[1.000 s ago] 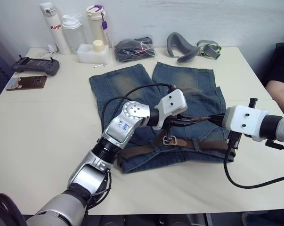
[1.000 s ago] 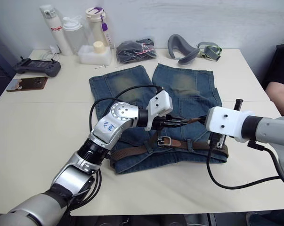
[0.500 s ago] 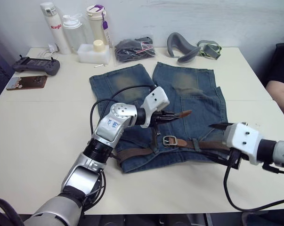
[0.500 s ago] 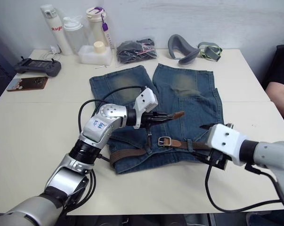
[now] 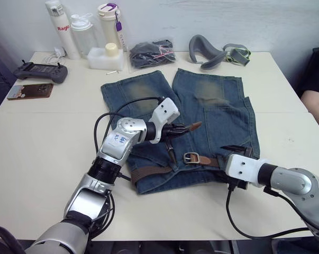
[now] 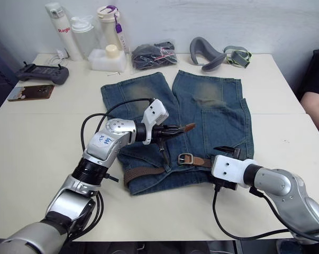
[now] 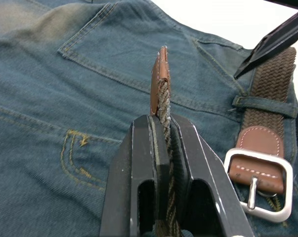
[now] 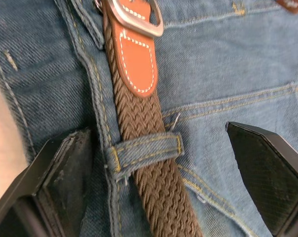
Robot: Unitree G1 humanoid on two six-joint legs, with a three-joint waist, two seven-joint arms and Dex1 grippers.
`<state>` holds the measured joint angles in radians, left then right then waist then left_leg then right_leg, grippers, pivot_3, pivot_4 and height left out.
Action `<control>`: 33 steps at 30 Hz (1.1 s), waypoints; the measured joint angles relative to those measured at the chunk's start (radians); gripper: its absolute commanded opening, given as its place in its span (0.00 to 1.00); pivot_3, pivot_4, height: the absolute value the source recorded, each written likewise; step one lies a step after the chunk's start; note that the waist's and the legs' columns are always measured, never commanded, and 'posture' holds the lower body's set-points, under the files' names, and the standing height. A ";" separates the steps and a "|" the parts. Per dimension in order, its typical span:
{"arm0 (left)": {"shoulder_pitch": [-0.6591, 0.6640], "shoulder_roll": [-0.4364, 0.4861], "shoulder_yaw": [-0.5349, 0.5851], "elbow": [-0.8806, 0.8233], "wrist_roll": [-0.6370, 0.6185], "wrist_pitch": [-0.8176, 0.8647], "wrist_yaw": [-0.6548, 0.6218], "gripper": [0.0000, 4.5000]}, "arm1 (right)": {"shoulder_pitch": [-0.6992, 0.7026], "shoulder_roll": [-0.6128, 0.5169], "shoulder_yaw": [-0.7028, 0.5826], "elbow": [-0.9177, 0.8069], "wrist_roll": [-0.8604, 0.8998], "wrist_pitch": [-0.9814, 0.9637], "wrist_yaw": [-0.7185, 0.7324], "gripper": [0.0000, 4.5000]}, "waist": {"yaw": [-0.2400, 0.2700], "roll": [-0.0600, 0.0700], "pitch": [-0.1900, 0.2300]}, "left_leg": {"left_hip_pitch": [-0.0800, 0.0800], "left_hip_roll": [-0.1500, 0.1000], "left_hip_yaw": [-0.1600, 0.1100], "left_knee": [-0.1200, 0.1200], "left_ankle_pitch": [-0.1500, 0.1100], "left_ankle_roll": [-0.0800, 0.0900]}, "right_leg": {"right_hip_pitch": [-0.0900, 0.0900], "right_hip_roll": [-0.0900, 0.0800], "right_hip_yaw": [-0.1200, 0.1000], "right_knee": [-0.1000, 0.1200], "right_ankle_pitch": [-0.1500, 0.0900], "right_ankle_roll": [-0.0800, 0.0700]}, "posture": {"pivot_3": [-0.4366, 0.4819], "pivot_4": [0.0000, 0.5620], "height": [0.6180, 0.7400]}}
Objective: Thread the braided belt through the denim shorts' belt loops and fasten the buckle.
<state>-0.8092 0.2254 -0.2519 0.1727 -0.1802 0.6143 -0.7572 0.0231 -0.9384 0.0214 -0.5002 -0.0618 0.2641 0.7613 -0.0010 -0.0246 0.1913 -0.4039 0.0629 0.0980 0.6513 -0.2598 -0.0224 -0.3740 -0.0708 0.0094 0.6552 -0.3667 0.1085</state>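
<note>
Denim shorts: blue, with faded yellowish-tan patches on both legs and yellow stitching along seams and pockets. Belt loops: blue denim with yellow stitching. Braided belt: dark-brown woven pattern; tan leather ends with pale stitching; silver rectangular buckle. Fingers of both grippers: black; one pad carries a fine cross-hatch texture. Bench: plain cream. Padded strap at the far edge: grey.
</note>
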 measured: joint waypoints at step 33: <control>-0.173 0.446 0.008 0.344 0.257 -0.394 -0.151 0.00 | -0.634 0.664 0.408 0.596 -0.255 -0.185 -0.228 0.00 | -0.030 -0.005 0.002 | -0.007 0.005 0.004 -0.002 0.005 -0.008 | -0.017 0.005 0.002 0.017 -0.001 -0.007 | 0.48 0.27 1.00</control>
<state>-0.9825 0.6716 -0.2443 0.5168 0.0770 0.2207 -0.9084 -0.6111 -0.2746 0.4293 0.0962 -0.3172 0.0787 0.5334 -0.0313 -0.0299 0.1937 -0.4113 0.0676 0.1020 0.6496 -0.2553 -0.0300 -0.3912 -0.0654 0.0113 0.6727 -0.3672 0.1017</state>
